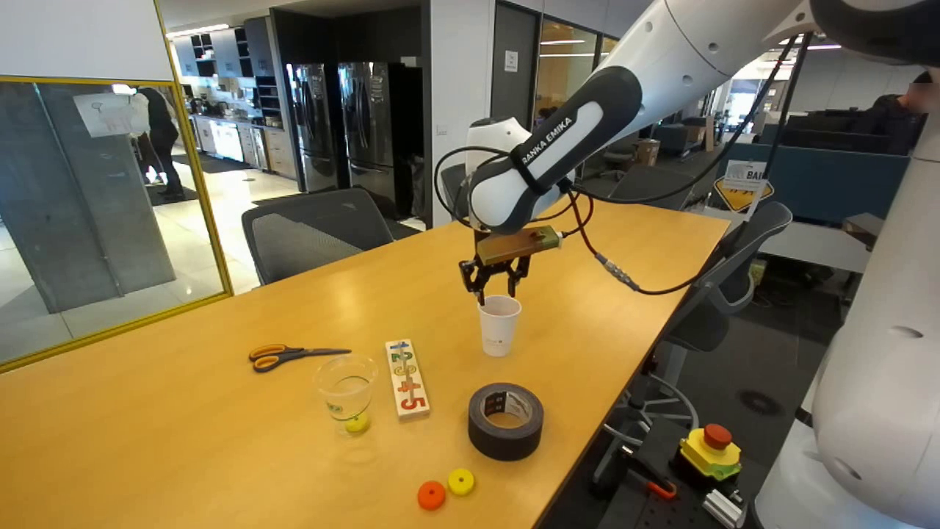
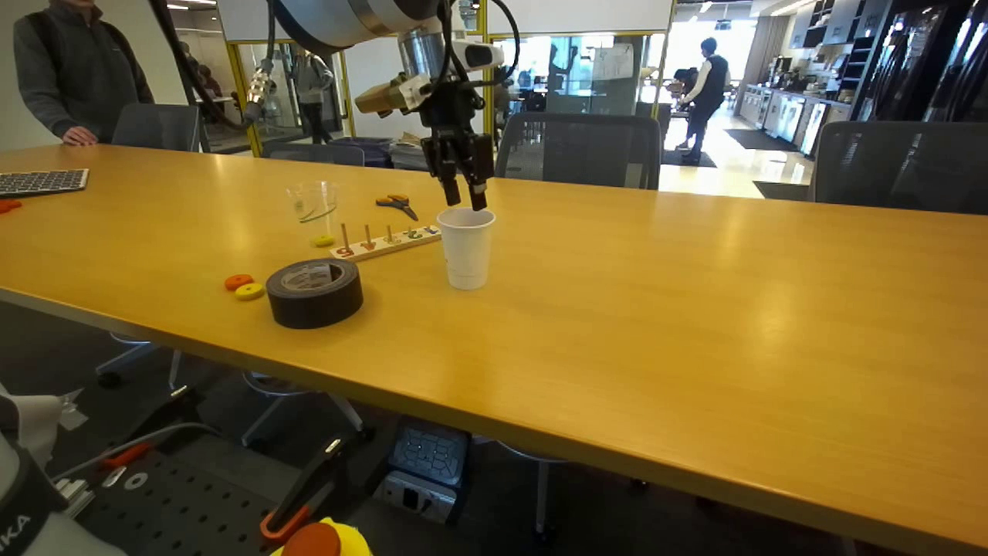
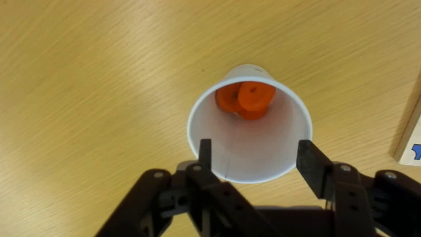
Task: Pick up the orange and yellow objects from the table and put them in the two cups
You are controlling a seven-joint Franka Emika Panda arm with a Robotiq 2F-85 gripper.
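The white cup stands upright on the table; it also shows in an exterior view and the wrist view. Orange pieces lie at its bottom. My gripper is open and empty just above the cup's rim; its fingers also show in the wrist view, spread across the mouth. The clear cup stands further off with a yellow piece seen at its bottom. An orange piece and a yellow piece lie side by side on the table, also in an exterior view.
A black tape roll lies between the loose pieces and the white cup. A numbered wooden board with pegs lies between the cups. Orange-handled scissors lie behind the clear cup. A keyboard sits at the table's far end.
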